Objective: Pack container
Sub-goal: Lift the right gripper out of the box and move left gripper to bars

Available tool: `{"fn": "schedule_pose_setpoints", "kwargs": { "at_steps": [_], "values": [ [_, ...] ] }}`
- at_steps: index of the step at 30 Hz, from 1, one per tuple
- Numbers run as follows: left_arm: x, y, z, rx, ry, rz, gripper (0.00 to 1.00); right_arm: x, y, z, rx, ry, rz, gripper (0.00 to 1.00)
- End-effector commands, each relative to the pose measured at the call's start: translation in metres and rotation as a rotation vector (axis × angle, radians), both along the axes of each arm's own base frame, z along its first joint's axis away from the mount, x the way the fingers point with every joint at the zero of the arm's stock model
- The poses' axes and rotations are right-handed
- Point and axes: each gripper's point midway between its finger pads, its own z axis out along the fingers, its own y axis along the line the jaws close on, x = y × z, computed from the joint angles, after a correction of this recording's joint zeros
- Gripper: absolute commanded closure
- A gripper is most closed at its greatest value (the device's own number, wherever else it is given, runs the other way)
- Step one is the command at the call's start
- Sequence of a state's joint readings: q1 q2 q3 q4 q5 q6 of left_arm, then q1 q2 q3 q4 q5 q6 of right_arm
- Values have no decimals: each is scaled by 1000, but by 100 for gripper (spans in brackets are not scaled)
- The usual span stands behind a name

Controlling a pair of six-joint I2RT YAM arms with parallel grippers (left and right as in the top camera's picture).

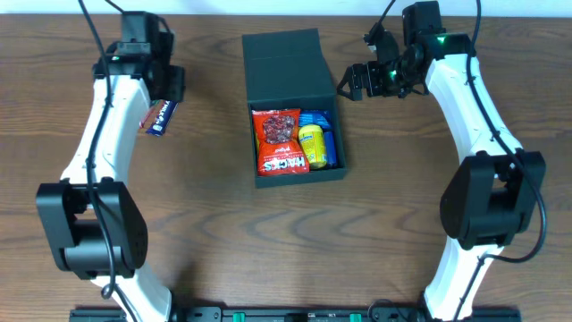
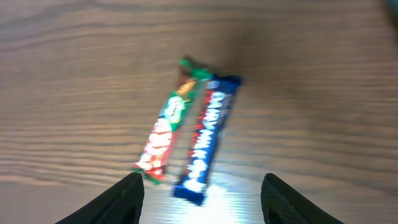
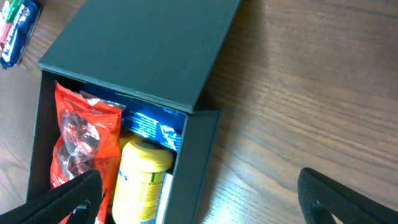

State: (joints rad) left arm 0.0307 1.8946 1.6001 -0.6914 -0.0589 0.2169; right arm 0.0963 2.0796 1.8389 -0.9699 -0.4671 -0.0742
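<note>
The brown desk holds everything. The biggest thing on it is the container, a dark green box with its flap lid open. It sits right in front of the right fingers and far off to the side of the left fingers.

Inside the box lie a red snack bag, a yellow tub and a blue packet. They fill most of the floor of the box.

Two snack bars lie side by side on the desk, just in front of the left fingers. One is a blue bar. The other is a green and red bar. The two bars touch at their far ends.

Both pairs of fingers are spread apart and hold nothing.

I think the step now is picking up a bar. The left fingers need to go down around just one bar and squeeze it. The other bar lies so close that it may get pushed or grabbed too. There is not much room left in the box, so the bar may need to go in on top.
</note>
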Motion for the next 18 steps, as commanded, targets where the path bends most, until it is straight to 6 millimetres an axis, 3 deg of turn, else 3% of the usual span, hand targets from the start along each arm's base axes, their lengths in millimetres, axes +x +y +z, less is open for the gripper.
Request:
{"fn": "schedule_pose_setpoints", "kwargs": {
  "at_steps": [1,8,18],
  "values": [
    [-3,25,-29,53,78,-5,39,4,-1,18,0,-62,22,1],
    [4,25,-72,11,134,-40,39,4,-1,18,0,-62,21,1],
    [11,16,-103,-15,159,-117,41,4,-1,18,0,-61,21,1]
  ]
}}
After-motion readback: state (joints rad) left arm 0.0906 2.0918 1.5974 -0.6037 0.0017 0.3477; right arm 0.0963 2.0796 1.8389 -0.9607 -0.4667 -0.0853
